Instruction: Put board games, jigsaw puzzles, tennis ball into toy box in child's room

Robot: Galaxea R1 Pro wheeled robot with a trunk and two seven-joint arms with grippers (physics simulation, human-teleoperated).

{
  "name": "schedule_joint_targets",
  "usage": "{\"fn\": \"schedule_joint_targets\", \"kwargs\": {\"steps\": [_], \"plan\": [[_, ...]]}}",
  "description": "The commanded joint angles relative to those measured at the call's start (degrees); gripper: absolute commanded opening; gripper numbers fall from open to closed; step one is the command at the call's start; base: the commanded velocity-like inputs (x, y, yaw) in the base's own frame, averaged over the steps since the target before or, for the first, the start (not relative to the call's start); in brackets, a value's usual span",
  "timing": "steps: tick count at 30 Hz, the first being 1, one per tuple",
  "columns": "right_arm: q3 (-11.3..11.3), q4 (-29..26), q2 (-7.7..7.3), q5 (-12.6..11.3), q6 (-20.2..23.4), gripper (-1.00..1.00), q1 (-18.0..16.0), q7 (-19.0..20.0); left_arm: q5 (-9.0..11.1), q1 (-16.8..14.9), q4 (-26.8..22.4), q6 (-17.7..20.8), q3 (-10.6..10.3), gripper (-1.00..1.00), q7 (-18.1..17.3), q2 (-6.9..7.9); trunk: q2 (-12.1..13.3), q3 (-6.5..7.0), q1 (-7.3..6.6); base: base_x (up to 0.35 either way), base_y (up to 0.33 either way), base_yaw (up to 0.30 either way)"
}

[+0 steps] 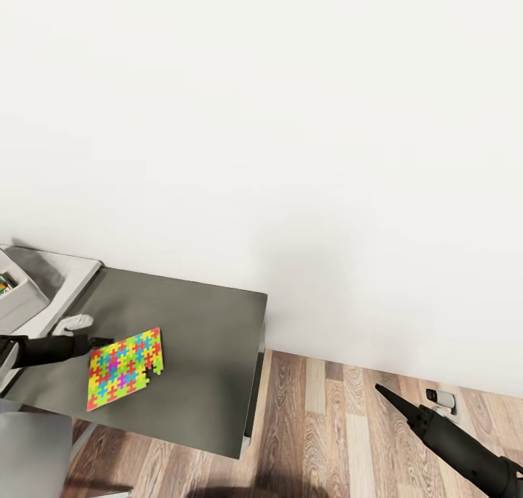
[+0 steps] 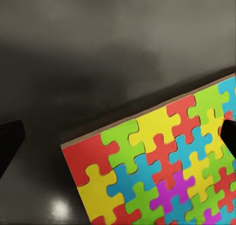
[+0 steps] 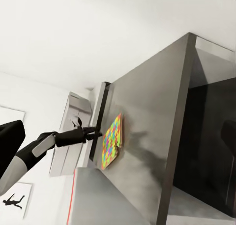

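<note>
Puzzle time, looks like: 1 jigsaw puzzle (image 1: 125, 368) lies flat on the dark grey part of the bench (image 1: 196, 338), and the left gripper (image 1: 102, 342) sits right at its near corner. In the left wrist view its fingers (image 2: 10, 144) are spread wide either side of the sheet's edge, not gripping yet. Toy box (image 1: 18, 291) is just beside, at the bench's light end. Next it needs to close on that thin edge, tricky. Right gripper (image 1: 380, 390) hangs over the wood floor (image 1: 341, 425); can't tell its fingers.
</note>
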Motion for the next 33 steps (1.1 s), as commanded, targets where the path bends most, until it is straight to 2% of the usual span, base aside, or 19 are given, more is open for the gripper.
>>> {"fn": "schedule_joint_targets", "kwargs": {"steps": [1,6,9,18,26,33], "plan": [[0.0,0.0,-0.02,-0.3,0.4,1.00,0.0,-0.1,-0.3,0.0,0.1,0.4,-0.1,1.00,-0.3,-0.04,-0.1,-0.08,0.03,0.000,0.000,0.000],[0.0,0.0,-0.09,-0.3,0.4,1.00,0.0,-0.1,-0.3,0.0,1.0,0.2,-2.3,1.00,-0.3,-0.05,-0.1,-0.08,0.03,0.000,0.000,0.000],[0.0,0.0,-0.10,-0.3,0.4,1.00,0.0,-0.1,-0.3,0.0,2.2,0.0,-2.9,1.00,-0.2,-0.06,-0.1,-0.08,0.03,0.000,0.000,0.000],[0.0,0.0,-0.11,-0.3,0.4,1.00,0.0,-0.1,-0.2,0.0,3.5,-0.2,-3.1,1.00,-0.2,-0.24,-0.1,-0.08,0.03,0.000,0.000,0.000],[0.0,0.0,-0.11,-0.3,0.4,1.00,0.0,-0.1,-0.4,0.0,3.7,-0.5,-3.2,1.00,-0.2,-1.28,-0.1,-0.08,0.03,0.000,0.000,0.000],[0.0,0.0,-0.12,-0.3,0.4,1.00,0.0,-0.1,-0.3,0.0,3.7,-3.8,-3.2,1.00,-0.5,-1.84,-0.1,-0.08,0.03,0.000,0.000,0.000]]}}
